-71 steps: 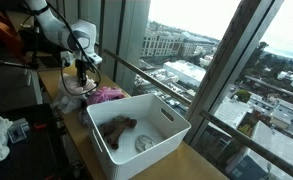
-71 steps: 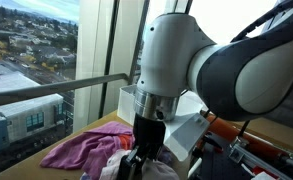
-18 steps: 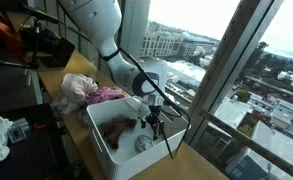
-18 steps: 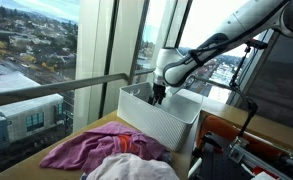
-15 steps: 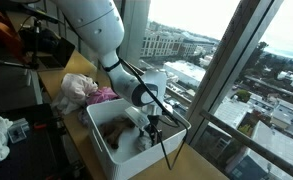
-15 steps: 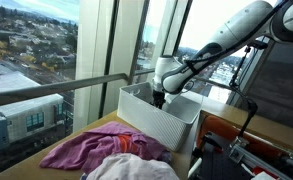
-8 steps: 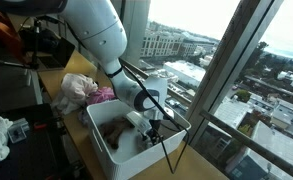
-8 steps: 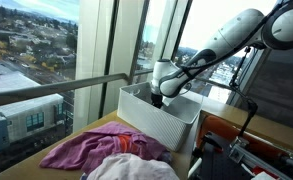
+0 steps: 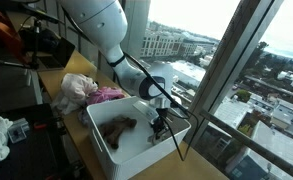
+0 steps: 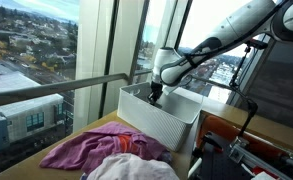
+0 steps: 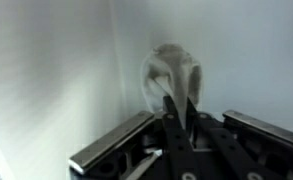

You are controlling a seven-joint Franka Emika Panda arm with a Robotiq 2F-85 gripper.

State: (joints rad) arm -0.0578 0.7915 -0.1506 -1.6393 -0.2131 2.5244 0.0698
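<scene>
White bin (image 9: 104, 158) as reference. Hand (image 9: 158, 127) is inside it, beside the brown item (image 9: 117, 127), with its fingers clamped on a small pale round object (image 11: 172, 70). Grasp made. The object appears just off the bin floor and is not yet above the walls.

- Daylight only, coming in through the windows (image 9: 221, 70). It is flat and overcast, with no hard shadows.
- Sky (image 9: 286, 20) is blown out to white at top right in an exterior view. The room side at the left edge is dim and underexposed.
- White bin (image 9: 111, 152) is evenly lit, with only a faint soft shadow inside it under the hand (image 9: 158, 128).
- In an exterior view the arm (image 10: 211, 42) is backlit against bright glass. The lower right corner goes nearly black.
- Wrist view is washed-out grey-white with low contrast. The hand (image 11: 176, 98) is dark and blurred, and the pale round thing (image 11: 162, 62) is out of focus with smeared edges.
- All frames are low-res and soft.
</scene>
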